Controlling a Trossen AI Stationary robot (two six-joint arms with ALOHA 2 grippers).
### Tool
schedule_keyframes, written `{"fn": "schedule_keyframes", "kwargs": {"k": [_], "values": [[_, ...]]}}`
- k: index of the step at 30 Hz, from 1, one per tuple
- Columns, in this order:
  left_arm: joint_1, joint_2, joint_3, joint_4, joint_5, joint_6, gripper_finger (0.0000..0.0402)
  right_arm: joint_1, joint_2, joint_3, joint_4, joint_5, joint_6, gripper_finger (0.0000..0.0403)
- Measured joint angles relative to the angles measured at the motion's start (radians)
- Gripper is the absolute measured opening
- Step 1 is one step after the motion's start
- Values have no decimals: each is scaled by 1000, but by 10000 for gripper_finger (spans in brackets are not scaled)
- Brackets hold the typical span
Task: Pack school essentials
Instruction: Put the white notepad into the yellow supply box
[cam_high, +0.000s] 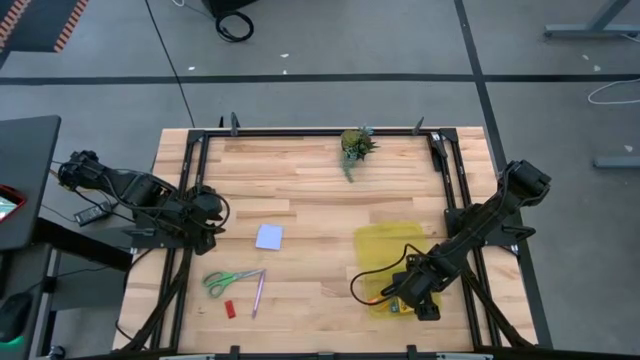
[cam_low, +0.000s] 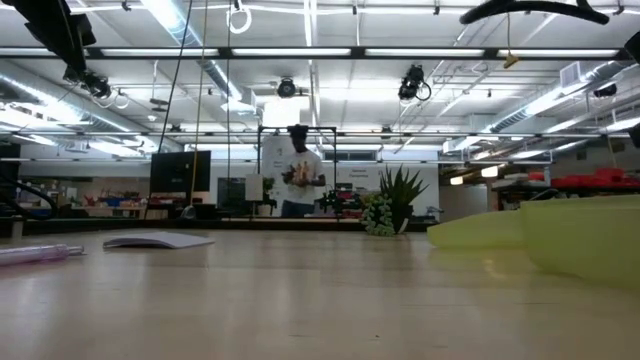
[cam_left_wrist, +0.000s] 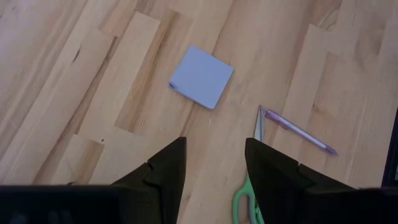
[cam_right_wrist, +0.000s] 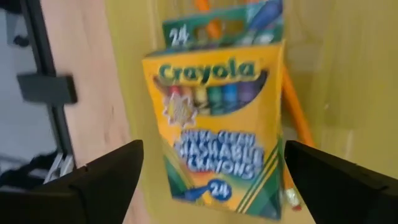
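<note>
The yellow-green crayon box (cam_right_wrist: 217, 124) lies flat in the translucent yellow case (cam_high: 390, 255), with the orange pencil (cam_right_wrist: 297, 118) beside it. My right gripper (cam_right_wrist: 221, 186) hovers over the case's near right corner (cam_high: 408, 298), open wide, one finger on either side of the box without touching it. My left gripper (cam_left_wrist: 214, 168) is open above the table's left part (cam_high: 205, 207). Beyond it lie the light-blue note pad (cam_left_wrist: 201, 76), the pinkish pen (cam_left_wrist: 300, 130) and the green-handled scissors (cam_left_wrist: 247, 190), all flat on the wood. The red eraser (cam_high: 229, 309) lies near the near edge.
A small potted plant (cam_high: 355, 145) stands near the table's far edge. Black frame rails (cam_high: 190, 190) run along the left and right sides. The low view shows the pen (cam_low: 35, 253), the note pad (cam_low: 158, 240), the case (cam_low: 560, 235) and a person (cam_low: 300, 180) far behind the table.
</note>
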Motion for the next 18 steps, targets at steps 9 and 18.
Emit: {"fn": "schedule_keyframes", "kwargs": {"k": [9,18], "values": [[0,0,0,0,0,-4,172,-44,1,77,-161,-65,-84,398],[-1,0,0,0,0,-4,172,-137,1,166,-211,-13,-225,398]]}}
